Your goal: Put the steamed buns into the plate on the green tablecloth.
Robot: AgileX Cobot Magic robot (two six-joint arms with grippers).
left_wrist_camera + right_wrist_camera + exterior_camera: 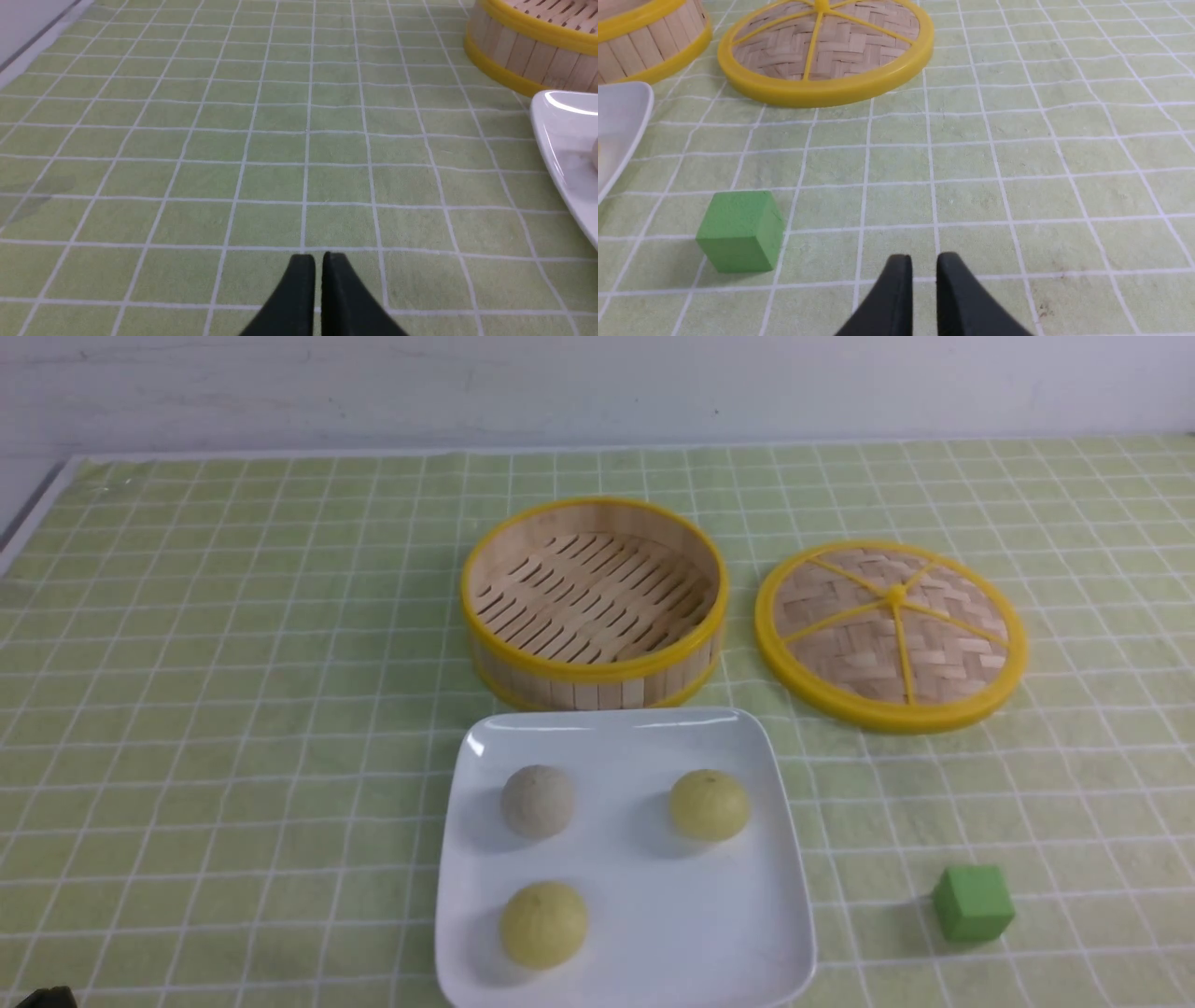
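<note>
The white square plate (644, 971) lies on the green tablecloth (233, 709) at the front centre. Three steamed buns sit in it, apart from each other: a greyish-beige bun (538, 800) at the back left, a pale yellow bun (709, 805) at the back right, and a pale yellow bun (543, 924) at the front left. My left gripper (318, 256) is shut and empty, low over bare cloth to the left of the plate (560, 140). My right gripper (923, 256) is shut but for a narrow gap and empty, over bare cloth to the right of the plate (621, 116).
The bamboo steamer basket (594, 607) stands empty just behind the plate. Its round woven lid (890, 633) lies to the right of it. A green cube (973, 902) sits on the cloth right of the plate, near my right gripper (740, 231).
</note>
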